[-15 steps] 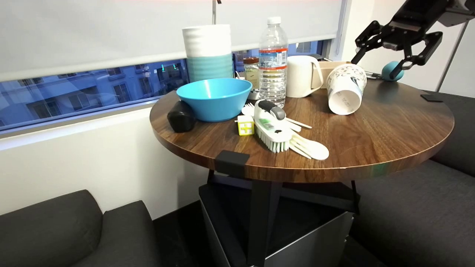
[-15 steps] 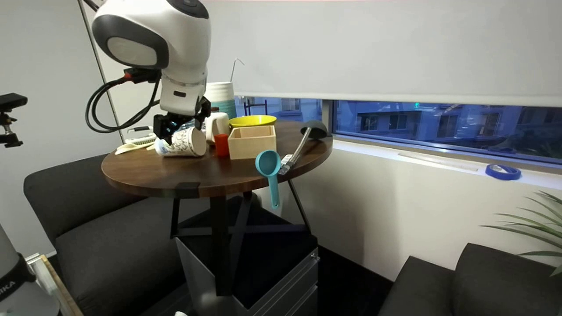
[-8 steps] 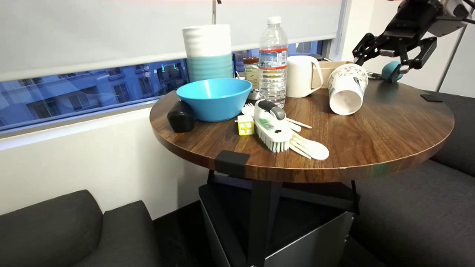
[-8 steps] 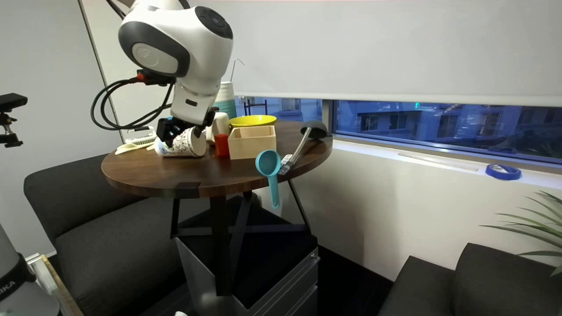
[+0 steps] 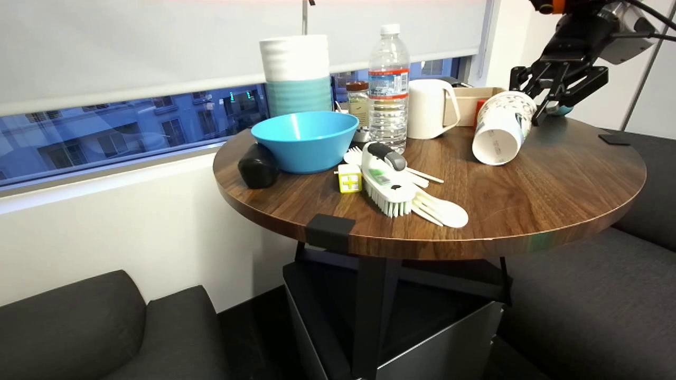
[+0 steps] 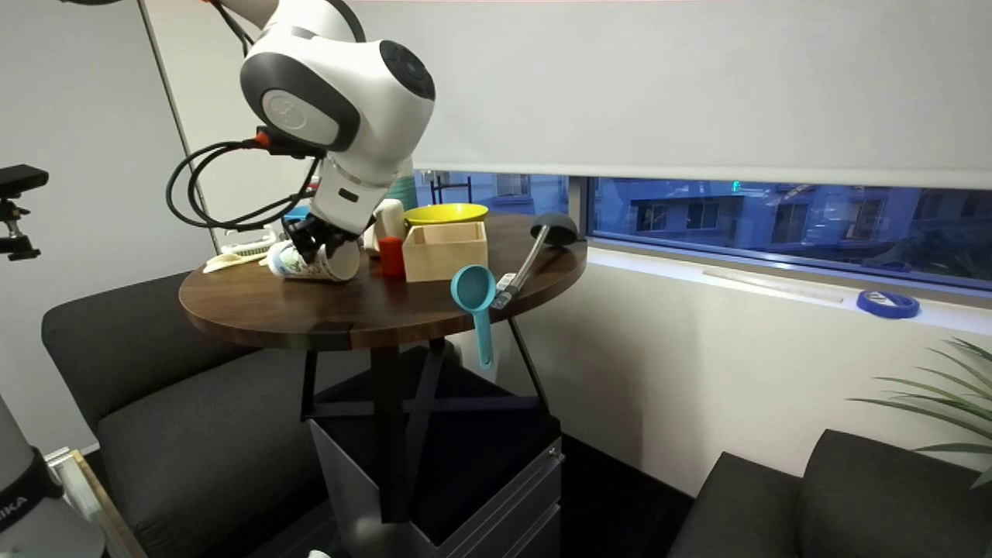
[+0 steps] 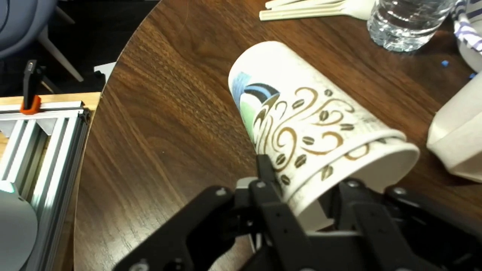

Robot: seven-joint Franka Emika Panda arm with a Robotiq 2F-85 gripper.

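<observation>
Nested paper cups (image 7: 312,113), two rims showing — white, printed with brown scrolls, coffee beans and a blue-green motif; lying on their side on a round wooden table (image 5: 570,184). Gripper (image 7: 308,177), black: in the wrist view its fingers stand partly apart at the rimmed end, one along the outside, the other at the mouth — whether they pinch the cups cannot be told. Near the mouth end: a red item (image 6: 392,257), then a pale, open-topped wooden box (image 6: 446,262). Behind the box in an exterior view: a yellow bowl (image 6: 447,214). At the table's edge there: a turquoise scoop (image 6: 473,288), handle hanging past it, and a dark-headed ladle (image 6: 558,228). Further round: a white mug (image 5: 425,108); a clear water bottle (image 5: 389,87), upright, red-and-blue label; a jar (image 5: 358,100) with a brown lid; a canister (image 5: 296,74), white above, teal below; a light-blue bowl (image 5: 305,148), with a black item (image 5: 259,168) just beside it; a small yellow-and-white block (image 5: 349,179); a white scrub brush (image 5: 388,182), dark grip, lying partly over pale utensils (image 5: 451,214).
</observation>
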